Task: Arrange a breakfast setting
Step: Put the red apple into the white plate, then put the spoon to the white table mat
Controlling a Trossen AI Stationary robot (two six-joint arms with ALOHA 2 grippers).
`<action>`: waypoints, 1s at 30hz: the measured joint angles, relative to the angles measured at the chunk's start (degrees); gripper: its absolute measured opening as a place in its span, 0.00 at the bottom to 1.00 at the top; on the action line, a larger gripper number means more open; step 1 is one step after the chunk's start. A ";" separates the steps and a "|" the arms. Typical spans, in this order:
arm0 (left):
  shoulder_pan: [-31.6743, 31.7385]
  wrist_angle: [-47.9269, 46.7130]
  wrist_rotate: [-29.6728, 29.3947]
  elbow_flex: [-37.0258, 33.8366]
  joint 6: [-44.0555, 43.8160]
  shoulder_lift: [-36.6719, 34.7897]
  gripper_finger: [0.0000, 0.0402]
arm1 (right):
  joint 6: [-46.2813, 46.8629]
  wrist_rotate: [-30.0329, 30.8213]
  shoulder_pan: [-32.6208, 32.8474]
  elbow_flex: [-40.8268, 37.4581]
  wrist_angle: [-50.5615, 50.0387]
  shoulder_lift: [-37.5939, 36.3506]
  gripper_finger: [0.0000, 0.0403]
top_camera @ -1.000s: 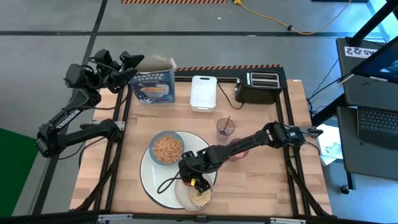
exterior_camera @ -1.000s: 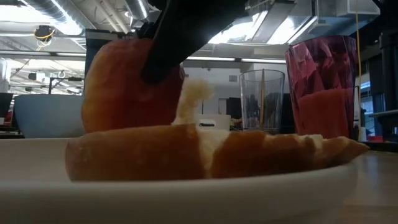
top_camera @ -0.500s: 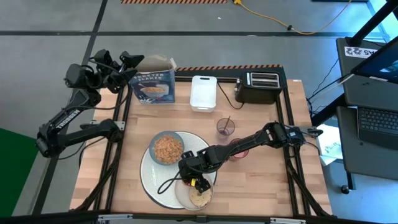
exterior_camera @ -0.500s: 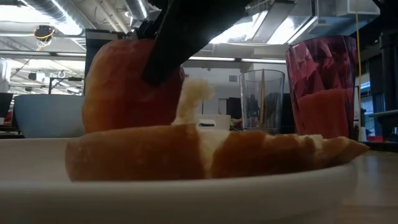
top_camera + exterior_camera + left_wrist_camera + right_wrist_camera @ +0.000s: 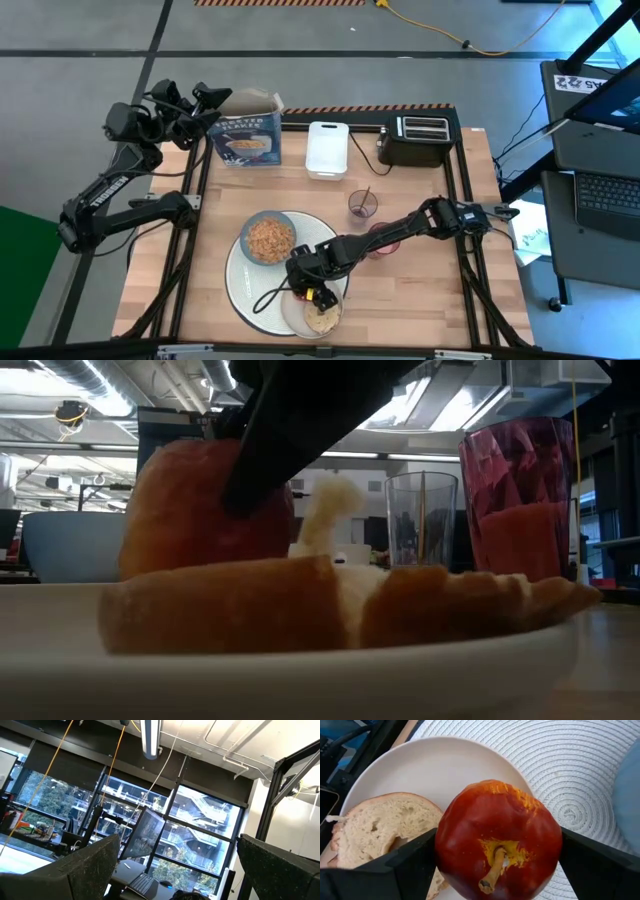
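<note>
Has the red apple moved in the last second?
Yes. In the low view the red apple shifted slightly left, away from the fixed clear tinted cup, held by the right pincer.

Right gripper (image 5: 311, 289) clamped, left gripper (image 5: 210, 97) agape.

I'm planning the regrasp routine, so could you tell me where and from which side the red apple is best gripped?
Grip the red apple across its widest part, coming from the stem end. Its round body gives two opposite curved flanks, and the right hand is placed just so, a finger on each flank and the stem facing the wrist camera. The bread round on the small cream plate lies close beside it.
</note>
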 joint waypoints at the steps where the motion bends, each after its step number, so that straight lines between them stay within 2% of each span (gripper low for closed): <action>1: 0.00 0.00 0.02 0.00 0.00 -0.02 0.97 | 0.14 -0.11 0.00 0.00 0.00 0.02 0.90; 8: 0.00 0.01 -0.01 0.00 0.00 0.00 0.97 | 3.43 0.55 0.00 -0.03 -0.88 0.24 0.98; 19: 0.01 0.00 -0.01 0.00 0.01 -0.02 0.97 | 4.48 0.36 -0.04 3.01 -5.47 0.36 0.98; 30: 0.00 0.00 -0.01 0.00 0.02 0.00 0.97 | 2.12 1.83 -0.07 6.97 -17.71 0.25 0.99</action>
